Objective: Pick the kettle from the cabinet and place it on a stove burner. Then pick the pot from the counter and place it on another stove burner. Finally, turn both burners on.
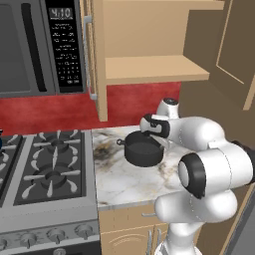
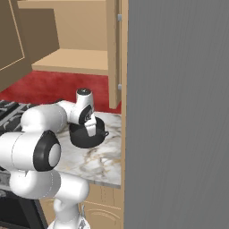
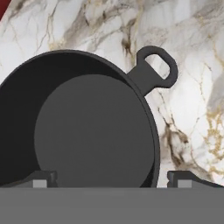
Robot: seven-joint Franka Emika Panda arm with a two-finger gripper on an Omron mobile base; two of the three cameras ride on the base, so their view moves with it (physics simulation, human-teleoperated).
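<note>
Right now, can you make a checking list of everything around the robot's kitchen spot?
Surface: marble counter, veined, beside the steel range.
Job's things: dark pot upright on the counter, empty inside; cabinet open, shelf bare; stove burners with nothing on the two nearest grates.
Clutter: nothing seen.
Tool: open, right above the pot, one fingertip inside the rim, the other outside, not gripping yet.
Cables: nothing seen.
Surroundings: microwave above the range, red back wall.
</note>
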